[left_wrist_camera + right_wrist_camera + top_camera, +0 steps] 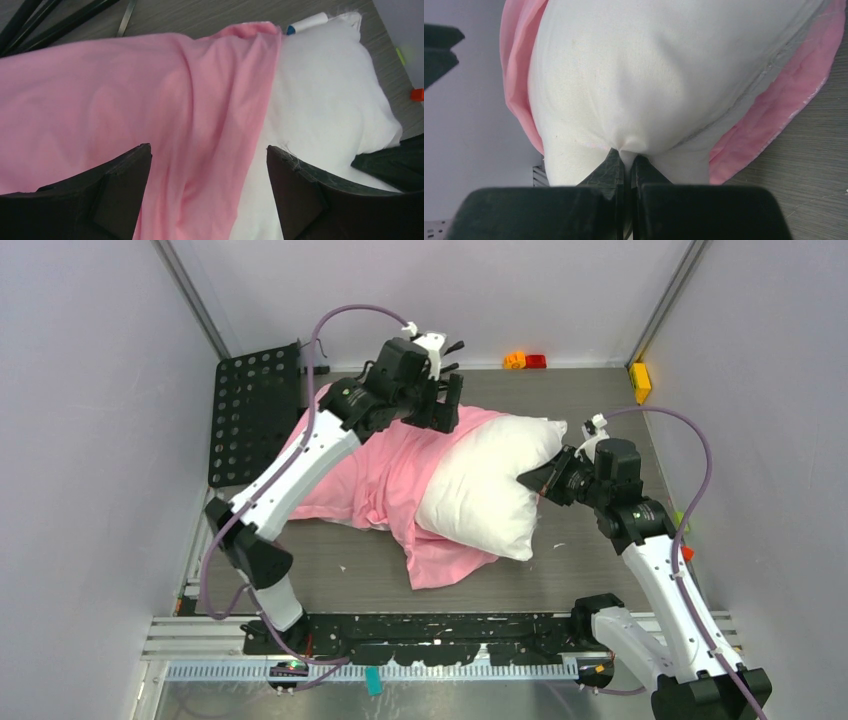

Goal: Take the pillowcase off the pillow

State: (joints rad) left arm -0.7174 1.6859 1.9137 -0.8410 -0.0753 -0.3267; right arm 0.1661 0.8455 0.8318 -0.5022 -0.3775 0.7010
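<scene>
1 left gripper hovers raised, jaws spread, over 1 pillowcase; 1 right gripper, low, pinches 1 pillow.

Overhead wide; wrist views close, sharing pillow.

Left gripper spread wide, dark fingers along the bottom of frame. Pink pillowcase fills left and centre, its creased edge running down between the fingers. White pillow bare on the right, small blue-and-white tag at its top end. Grey tabletop above, black rods top left.
</scene>
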